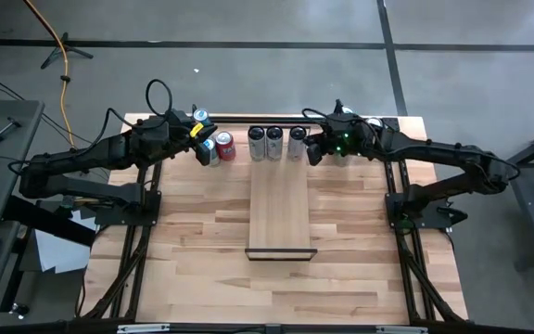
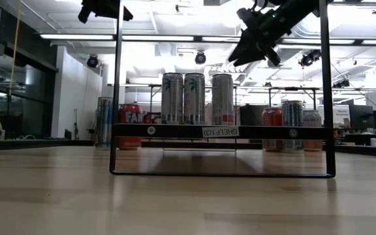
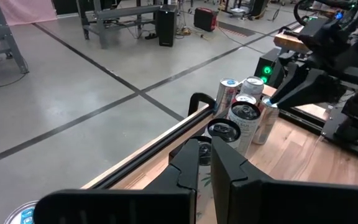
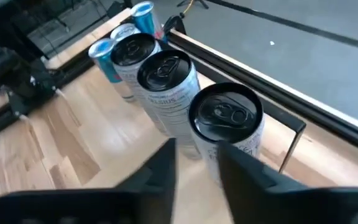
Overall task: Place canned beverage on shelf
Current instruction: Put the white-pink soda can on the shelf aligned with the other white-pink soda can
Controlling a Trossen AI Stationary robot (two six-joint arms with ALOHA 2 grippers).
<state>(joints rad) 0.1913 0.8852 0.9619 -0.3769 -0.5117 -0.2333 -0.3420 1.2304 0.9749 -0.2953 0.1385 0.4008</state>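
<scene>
Three tall silver cans [image 1: 274,144] stand upright in a row on the far end of the shelf [image 1: 281,213], a pale plank with a dark frame. In the low view they stand on the shelf board [image 2: 175,131]. My right gripper [image 4: 197,155] is open. It hangs above and just right of the rightmost can [image 4: 225,118], clear of the can's top in the low view [image 2: 256,39]. My left gripper [image 3: 208,152] is shut on nothing, raised above the loose cans [image 1: 222,147] left of the shelf.
Left of the shelf, a red can [image 2: 130,121] and silver and blue cans [image 1: 209,151] stand near the table's far edge. Several more cans [image 2: 292,124] stand at the far right behind the shelf. The near half of the shelf and the table [image 1: 202,269] around it lie bare.
</scene>
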